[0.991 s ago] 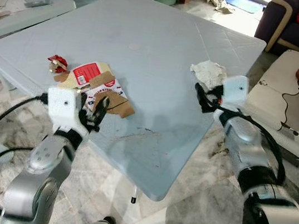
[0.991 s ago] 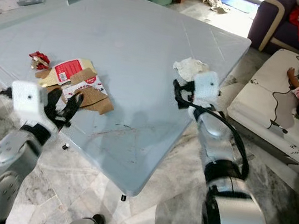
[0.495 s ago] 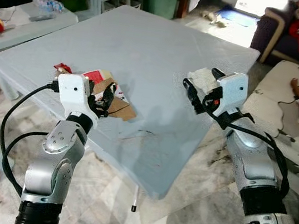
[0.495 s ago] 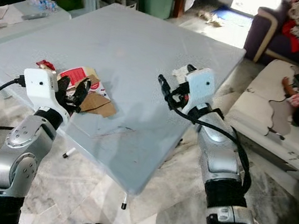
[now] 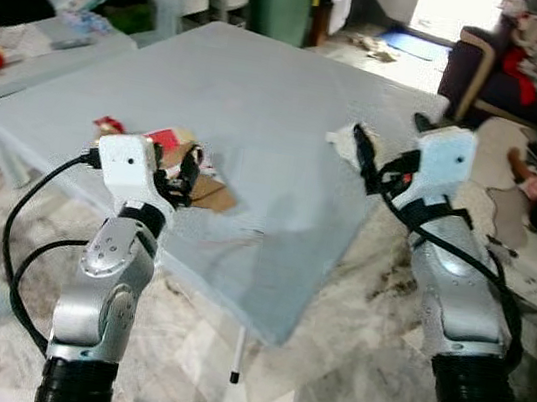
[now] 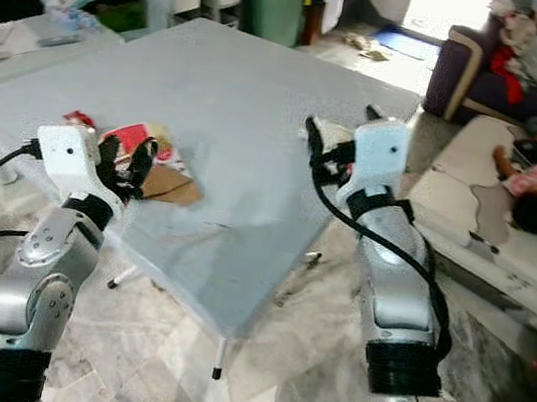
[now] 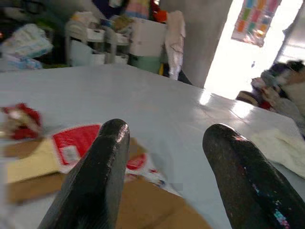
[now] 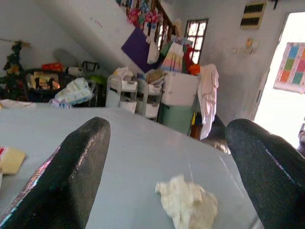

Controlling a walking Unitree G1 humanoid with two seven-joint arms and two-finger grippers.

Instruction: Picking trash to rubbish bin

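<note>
A flattened brown and red cardboard package (image 5: 186, 160) lies near the left edge of the pale grey square worktop (image 5: 263, 99), its long axis running along that edge. A crumpled white tissue (image 8: 187, 201) sits by the right edge. The left gripper (image 5: 183, 174) reaches forward over the cardboard, fingers spread wide and empty. The right gripper (image 6: 315, 147) hovers raised just beside the tissue, fingers wide apart, gripping nothing. The worktop's centre lies bare between the 2 arms.
</note>
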